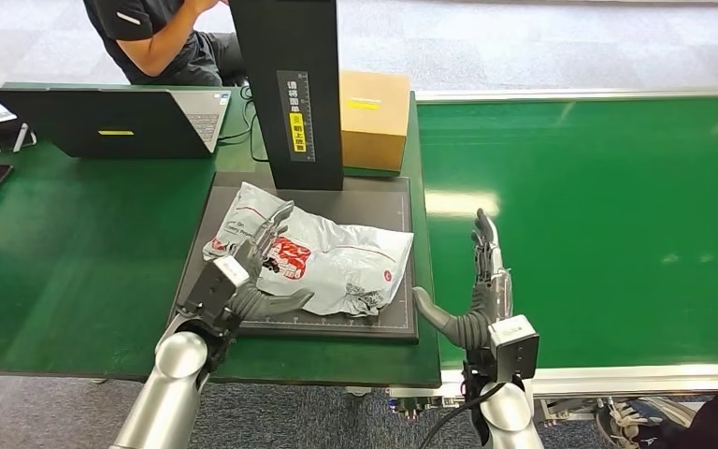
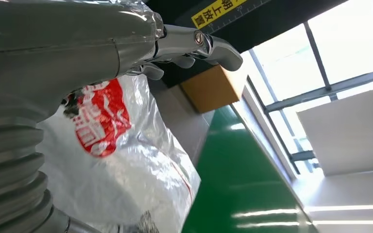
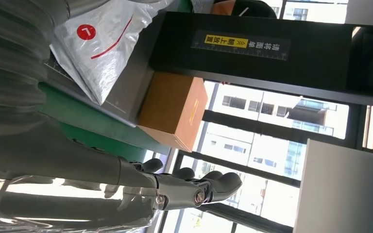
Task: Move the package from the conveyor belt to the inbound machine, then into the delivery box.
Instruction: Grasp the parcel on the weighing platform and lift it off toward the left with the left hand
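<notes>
Package (image 1: pixel 323 257): a crumpled silver-white plastic mailer with red print, lying flat on the dark platform of the inbound machine (image 1: pixel 388 196), at about 9 o'clock from the conveyor belt.
Inbound machine: a black upright column at 12 o'clock of the platform, with a yellow label on its face; the platform sits on the green bench (image 1: pixel 75 253).
Left hand (image 1: pixel 252 271): hovering above the package's near-left part, fingers spread over the red print, thumb pointing toward 3 o'clock along the bag's near edge; it does not grip the bag.
Right hand (image 1: pixel 477 290): above the conveyor belt's left edge, just beside the platform, fingers straight and apart, thumb out toward 9 o'clock, holding nothing.
Conveyor belt (image 1: pixel 608 224): a broad green surface with a pale metal frame.
Cardboard box (image 1: pixel 374 117): closed, brown, with a yellow sticker on top, just behind the column at 1 o'clock; its contents are hidden.
Laptop (image 1: pixel 112 122): open on the bench at 10 o'clock.
Person (image 1: pixel 164 37): seated behind the laptop.
</notes>
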{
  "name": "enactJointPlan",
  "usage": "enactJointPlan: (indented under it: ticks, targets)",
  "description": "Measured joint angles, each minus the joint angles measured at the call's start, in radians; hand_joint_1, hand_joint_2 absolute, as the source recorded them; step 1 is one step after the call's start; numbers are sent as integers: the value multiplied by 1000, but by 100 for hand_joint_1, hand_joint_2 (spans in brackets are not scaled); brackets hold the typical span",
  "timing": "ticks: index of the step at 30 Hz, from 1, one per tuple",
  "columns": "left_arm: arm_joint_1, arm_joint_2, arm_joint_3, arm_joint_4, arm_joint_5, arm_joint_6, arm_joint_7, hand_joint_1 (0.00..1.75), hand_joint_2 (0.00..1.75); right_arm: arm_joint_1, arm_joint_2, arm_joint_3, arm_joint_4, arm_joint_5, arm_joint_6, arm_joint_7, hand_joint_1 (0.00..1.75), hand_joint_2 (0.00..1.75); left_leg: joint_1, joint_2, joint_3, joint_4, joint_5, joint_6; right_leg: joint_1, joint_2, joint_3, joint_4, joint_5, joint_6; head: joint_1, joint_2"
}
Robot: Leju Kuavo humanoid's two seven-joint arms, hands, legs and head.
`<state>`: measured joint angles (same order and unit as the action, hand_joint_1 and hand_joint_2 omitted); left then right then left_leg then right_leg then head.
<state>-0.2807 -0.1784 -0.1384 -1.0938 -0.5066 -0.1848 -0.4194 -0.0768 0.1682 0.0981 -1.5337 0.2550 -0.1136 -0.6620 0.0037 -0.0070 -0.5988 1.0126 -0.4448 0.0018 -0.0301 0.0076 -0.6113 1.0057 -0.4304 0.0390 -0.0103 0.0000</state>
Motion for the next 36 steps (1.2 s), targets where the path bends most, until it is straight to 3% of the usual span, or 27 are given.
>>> enactJointPlan:
  ticks: [4,8,11,16,25,27,29,31,34,36]
  targets:
    - [-76,-2,-33,78,-128,91,22,0,175,-17,7,-1,16,4,3,-5,0,175,0,0,0,0,0,0,0,0,0,0,0,0,0,0]
    - [-163,-2,-92,187,-380,282,152,0,175,-28,14,-4,27,12,6,-11,0,175,0,0,0,0,0,0,0,0,0,0,0,0,0,0]
    - [-216,-2,-127,264,-479,347,230,0,175,-31,19,-7,31,16,9,-11,0,175,0,0,0,0,0,0,0,0,0,0,0,0,0,0]
    - [-258,-3,-135,358,-534,351,269,0,175,-35,31,-13,39,19,10,-11,0,175,0,0,0,0,0,0,0,0,0,0,0,0,0,0]
    - [-311,-10,-131,508,-560,235,305,5,175,-39,53,-16,55,34,17,-11,0,175,0,0,1,0,0,0,0,0,1,0,0,0,0,0]
    - [-323,-12,-129,530,-558,216,302,30,175,-39,55,-16,58,34,15,-11,0,175,0,0,2,0,0,0,0,0,3,0,0,0,0,0]
    - [-330,-14,-127,543,-558,203,295,99,175,-39,56,-17,58,34,12,-11,0,175,0,0,3,0,0,0,0,0,3,0,0,0,0,0]
    - [-333,-15,-127,551,-559,198,285,158,175,-39,56,-17,58,32,8,-11,0,175,0,0,3,0,0,0,0,0,4,0,0,0,0,0]
    - [-333,-16,-126,554,-555,204,257,175,175,-39,56,-19,58,27,6,-11,0,175,0,0,3,0,0,0,0,0,4,0,0,0,0,0]
    - [-330,-16,-124,554,-539,220,220,175,175,-39,56,-21,58,19,6,-11,0,175,0,0,3,0,0,0,0,0,4,0,0,0,0,0]
